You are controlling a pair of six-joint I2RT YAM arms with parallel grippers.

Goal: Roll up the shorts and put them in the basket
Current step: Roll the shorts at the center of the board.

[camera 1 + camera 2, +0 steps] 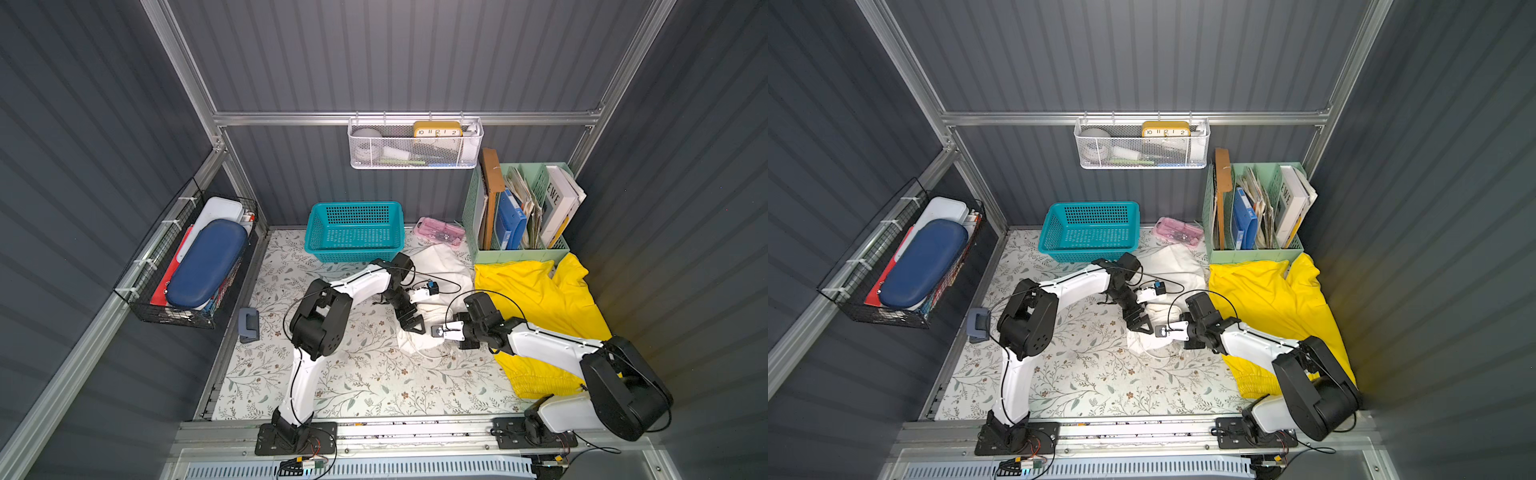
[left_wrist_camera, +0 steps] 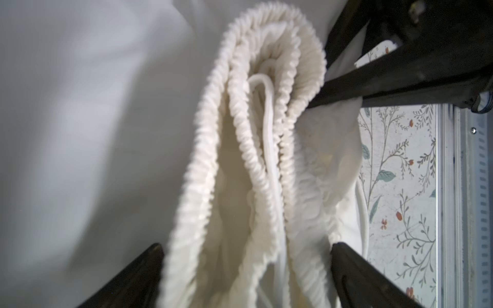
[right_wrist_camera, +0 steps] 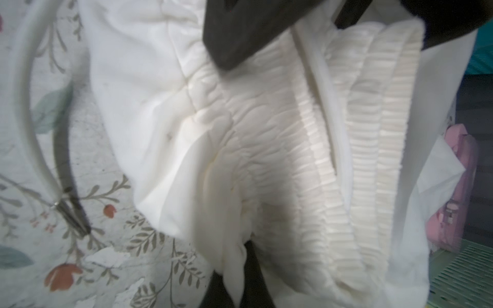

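Observation:
The white shorts (image 1: pixel 436 266) lie crumpled mid-table, with their gathered waistband (image 2: pixel 240 128) folded over on itself in layers. My left gripper (image 2: pixel 246 248) is open and straddles that folded waistband, one finger on each side. My right gripper (image 3: pixel 240 266) is shut on a pinch of the white shorts' cloth beside the waistband (image 3: pixel 306 149). Both top views show the left gripper (image 1: pixel 411 326) and right gripper (image 1: pixel 428 336) close together over the near end of the white shorts. A white drawstring (image 3: pixel 26 106) trails onto the table. The yellow shorts (image 1: pixel 540 299) lie spread at the right, partly under my right arm.
A teal basket (image 1: pixel 353 228) stands at the back, with a pink case (image 1: pixel 440 232) and a green file organiser (image 1: pixel 519 216) to its right. A grey hole punch (image 1: pixel 248 325) sits at the left edge. Wire baskets hang on the left wall (image 1: pixel 187 270) and back wall (image 1: pixel 415 145).

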